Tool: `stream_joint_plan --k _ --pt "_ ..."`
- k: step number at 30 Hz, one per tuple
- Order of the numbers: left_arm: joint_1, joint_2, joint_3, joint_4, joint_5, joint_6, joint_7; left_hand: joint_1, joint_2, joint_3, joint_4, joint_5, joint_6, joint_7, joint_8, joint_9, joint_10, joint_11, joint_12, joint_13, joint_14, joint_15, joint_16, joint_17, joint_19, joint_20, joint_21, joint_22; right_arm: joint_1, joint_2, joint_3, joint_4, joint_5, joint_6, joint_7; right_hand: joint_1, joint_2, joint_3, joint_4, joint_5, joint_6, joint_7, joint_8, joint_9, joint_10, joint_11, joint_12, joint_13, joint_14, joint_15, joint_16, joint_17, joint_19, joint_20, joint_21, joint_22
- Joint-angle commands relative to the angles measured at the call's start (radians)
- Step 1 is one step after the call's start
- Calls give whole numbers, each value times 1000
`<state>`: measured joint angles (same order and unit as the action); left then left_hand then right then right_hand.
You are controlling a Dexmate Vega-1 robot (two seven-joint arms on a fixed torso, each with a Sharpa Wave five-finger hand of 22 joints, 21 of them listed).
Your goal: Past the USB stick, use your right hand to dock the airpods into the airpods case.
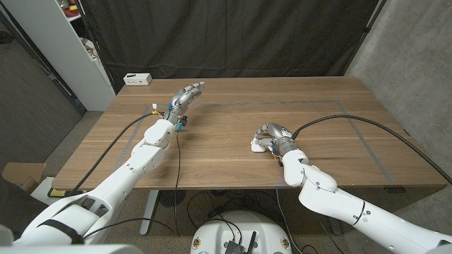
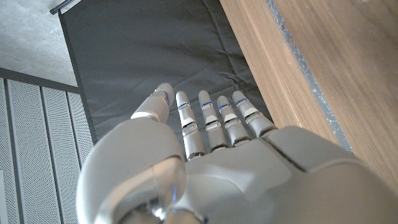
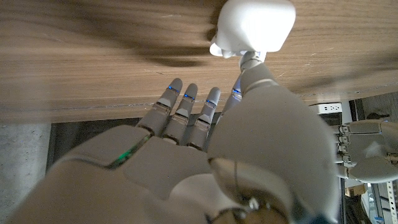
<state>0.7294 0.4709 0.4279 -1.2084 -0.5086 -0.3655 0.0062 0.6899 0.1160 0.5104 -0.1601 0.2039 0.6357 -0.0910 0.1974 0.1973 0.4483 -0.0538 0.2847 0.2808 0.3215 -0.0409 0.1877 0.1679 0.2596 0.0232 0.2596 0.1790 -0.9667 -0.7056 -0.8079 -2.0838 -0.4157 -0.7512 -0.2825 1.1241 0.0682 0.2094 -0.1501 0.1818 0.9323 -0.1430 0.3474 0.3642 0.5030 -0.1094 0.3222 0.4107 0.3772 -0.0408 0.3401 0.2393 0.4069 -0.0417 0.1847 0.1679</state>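
Desk (image 1: 233, 134): wooden, carrying the white case, with the left hand held above it.
Left hand (image 1: 185, 97): parked toward the far left, fingers (image 2: 205, 118) straight and together, grasping nothing; likely kept clear because the job is the right hand's.
Right hand (image 1: 274, 137): mid-desk, fingers (image 3: 186, 109) curled, thumb tip touching the airpods case (image 3: 255, 26); holding it.
Airpods: not discernible; cannot tell if docked.

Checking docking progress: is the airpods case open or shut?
Cannot tell: the airpods case shows only a smooth white shell at the right hand; no lid line visible.

White airpods case (image 1: 258, 146) lies on wooden table (image 1: 233, 120).
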Motion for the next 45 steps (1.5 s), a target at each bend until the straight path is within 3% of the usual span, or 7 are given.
stream_joint_plan --k 1,16,45 --pt "-1 -3 4 -7 6 12 11 1 4 -4 -1 8 3 -4 -1 5 3 -3 -2 6 5 -68 -6 2 9 3 0 5 -8 -11 7 -17 13 7 8 12 6 -5 -1 0 -5 1 -3 3 -4 -5 3 6 -6 -176 -1 3 -7 -29 -1 0" --pt "-16 -7 7 12 3 16 0 0 3 -5 -1 8 5 -2 -1 5 2 1 -4 6 6 -70 -6 2 11 2 -4 6 12 -8 -3 4 18 11 26 15 7 -8 -1 -1 -11 -2 -9 2 -12 -8 -1 11 -18 -176 -7 3 -22 -23 -2 0" --pt "-92 -41 27 118 -6 -1 -71 1 3 -4 -1 8 3 -2 -1 5 3 0 -6 7 7 -71 -6 2 12 3 -9 6 -5 3 -13 -40 14 -60 0 24 10 -11 -3 0 1 1 -10 0 -9 -7 0 19 -15 -176 -7 2 -22 -21 3 0"
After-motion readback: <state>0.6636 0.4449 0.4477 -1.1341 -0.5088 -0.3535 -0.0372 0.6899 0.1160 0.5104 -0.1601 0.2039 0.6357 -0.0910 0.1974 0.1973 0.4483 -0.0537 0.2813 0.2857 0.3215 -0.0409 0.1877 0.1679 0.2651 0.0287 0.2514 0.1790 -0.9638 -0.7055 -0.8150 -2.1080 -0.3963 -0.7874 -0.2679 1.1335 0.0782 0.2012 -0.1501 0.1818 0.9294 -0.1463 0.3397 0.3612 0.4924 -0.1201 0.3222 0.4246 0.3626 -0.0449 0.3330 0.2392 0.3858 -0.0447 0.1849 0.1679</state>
